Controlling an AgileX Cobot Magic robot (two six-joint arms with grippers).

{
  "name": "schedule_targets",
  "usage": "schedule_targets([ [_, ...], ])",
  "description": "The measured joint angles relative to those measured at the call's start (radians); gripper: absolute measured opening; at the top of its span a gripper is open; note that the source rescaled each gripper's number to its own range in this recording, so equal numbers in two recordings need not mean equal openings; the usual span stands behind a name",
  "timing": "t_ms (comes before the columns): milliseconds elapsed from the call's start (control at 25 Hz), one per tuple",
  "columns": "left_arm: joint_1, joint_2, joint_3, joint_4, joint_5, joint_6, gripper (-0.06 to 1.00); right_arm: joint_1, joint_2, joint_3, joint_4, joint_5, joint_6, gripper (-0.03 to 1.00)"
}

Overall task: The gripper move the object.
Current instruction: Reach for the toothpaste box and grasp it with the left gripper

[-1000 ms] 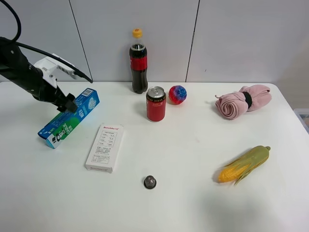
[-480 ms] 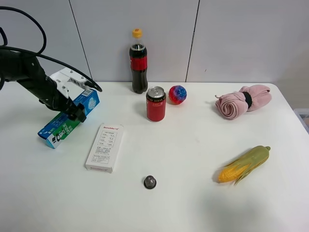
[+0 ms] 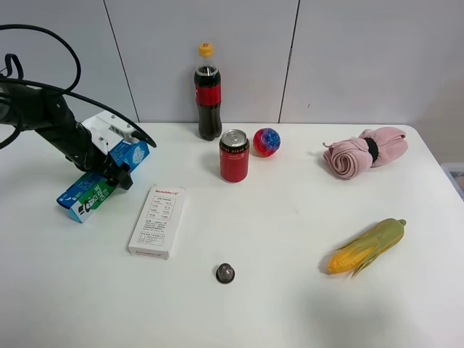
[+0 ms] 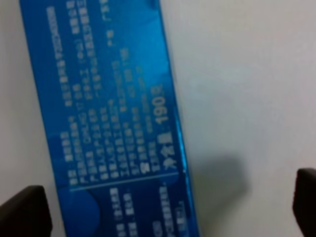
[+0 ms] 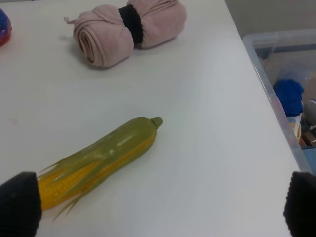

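The object, a long blue and green carton (image 3: 93, 190), lies flat on the white table (image 3: 290, 217) at the left. My left gripper (image 3: 116, 172) hangs low over the carton's middle. In the left wrist view the blue carton (image 4: 108, 123) fills the space near one black fingertip (image 4: 24, 210), with bare table between it and the other; the jaws stand wide apart and open. My right gripper (image 5: 158, 207) is out of the exterior view; in its wrist view its black fingertips (image 5: 19, 202) are spread wide, empty, above the table near the corn.
A flat white box (image 3: 156, 221) lies right of the carton. A cola bottle (image 3: 208, 94), red can (image 3: 234, 156), coloured ball (image 3: 266, 141), pink rolled cloth (image 3: 365, 152), corn cob (image 3: 366, 245) and small dark cap (image 3: 225, 272) stand about. A clear bin (image 5: 286, 89) sits off the right edge.
My left arm has lowered, bringing the gripper closer down over the carton. The carton has barely shifted.
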Motion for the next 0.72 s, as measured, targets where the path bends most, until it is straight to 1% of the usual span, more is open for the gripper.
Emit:
schedule_targets([
  [400,0.033,0.038,0.000,-0.003,-0.043,0.002,1.00,0.000,0.000,0.000,0.000,0.000,0.000,1.00],
  [440,0.033,0.038,0.000,-0.003,-0.043,0.002,0.99,0.000,0.000,0.000,0.000,0.000,0.000,1.00],
  [480,0.033,0.038,0.000,-0.003,-0.043,0.002,0.94,0.000,0.000,0.000,0.000,0.000,0.000,1.00],
  [520,0.033,0.038,0.000,-0.003,-0.043,0.002,0.84,0.000,0.000,0.000,0.000,0.000,0.000,1.00],
  [600,0.033,0.038,0.000,-0.003,-0.043,0.002,0.53,0.000,0.000,0.000,0.000,0.000,0.000,1.00],
  [680,0.033,0.038,0.000,-0.006,-0.042,0.002,0.07,0.000,0.000,0.000,0.000,0.000,0.000,1.00],
  [720,0.033,0.038,0.000,-0.006,-0.042,0.002,0.07,0.000,0.000,0.000,0.000,0.000,0.000,1.00],
])
